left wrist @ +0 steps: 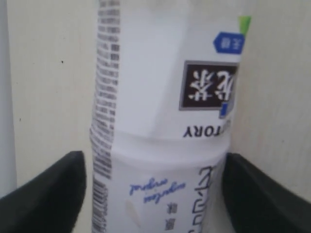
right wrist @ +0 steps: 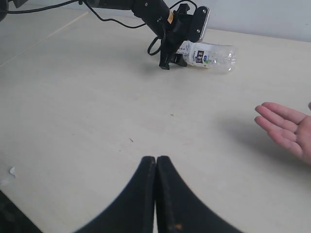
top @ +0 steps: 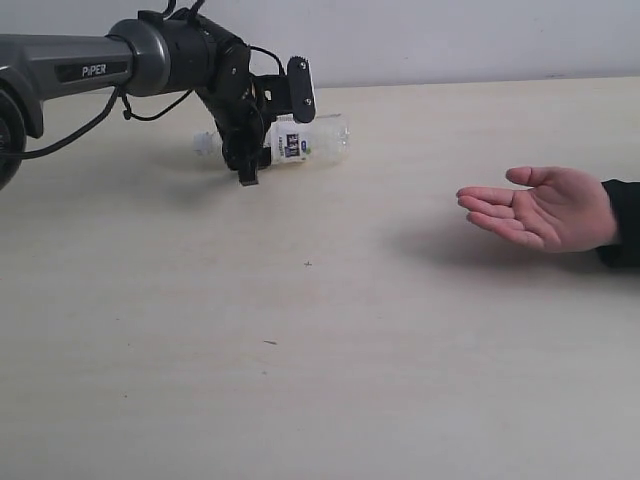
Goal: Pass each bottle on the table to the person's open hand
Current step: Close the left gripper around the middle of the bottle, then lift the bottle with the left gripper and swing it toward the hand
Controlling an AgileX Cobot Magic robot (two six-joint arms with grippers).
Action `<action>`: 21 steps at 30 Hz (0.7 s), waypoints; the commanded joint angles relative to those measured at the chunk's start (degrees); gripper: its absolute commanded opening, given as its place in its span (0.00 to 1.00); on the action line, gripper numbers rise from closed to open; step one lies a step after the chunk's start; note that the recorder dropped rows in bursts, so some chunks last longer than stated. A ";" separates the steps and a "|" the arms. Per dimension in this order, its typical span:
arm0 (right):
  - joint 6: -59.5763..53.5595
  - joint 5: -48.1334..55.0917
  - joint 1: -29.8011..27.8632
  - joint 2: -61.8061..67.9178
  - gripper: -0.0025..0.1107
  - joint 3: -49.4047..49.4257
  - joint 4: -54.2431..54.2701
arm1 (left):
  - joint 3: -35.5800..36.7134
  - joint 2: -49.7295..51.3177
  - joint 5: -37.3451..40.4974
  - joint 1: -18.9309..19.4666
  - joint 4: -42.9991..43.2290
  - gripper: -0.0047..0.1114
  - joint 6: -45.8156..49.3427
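One white-labelled bottle [top: 308, 140] lies sideways on the bench [top: 300, 350]; the left arm reaches across low, its pincer [left wrist: 154, 189] tipped down, jaws wide astride it. Right pincer [right wrist: 155, 194] is pressed closed. Person's open hand [top: 545, 208], palm-up, is well apart

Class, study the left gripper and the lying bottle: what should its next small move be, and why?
Probably close the left gripper firmly on the white-labelled bottle: its fingers flank the bottle, which lies on the table, though whether they press it yet is unclear. The person's open hand is empty.
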 commanded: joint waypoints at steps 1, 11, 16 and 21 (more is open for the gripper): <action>-0.03 -0.31 0.11 -0.18 0.02 0.19 0.23 | -0.18 0.10 -0.98 -0.09 -0.22 0.33 0.12; -0.03 -0.31 0.11 -0.18 0.02 0.19 0.23 | -0.18 -0.68 -1.28 -0.09 -0.22 0.04 -2.30; -0.03 -0.31 0.11 -0.18 0.02 0.19 0.23 | -0.18 -4.57 -0.77 -0.19 -0.22 0.04 -10.76; -0.03 -0.31 0.11 -0.18 0.02 0.19 0.23 | -0.18 -9.47 5.09 -1.12 -0.22 0.04 -17.11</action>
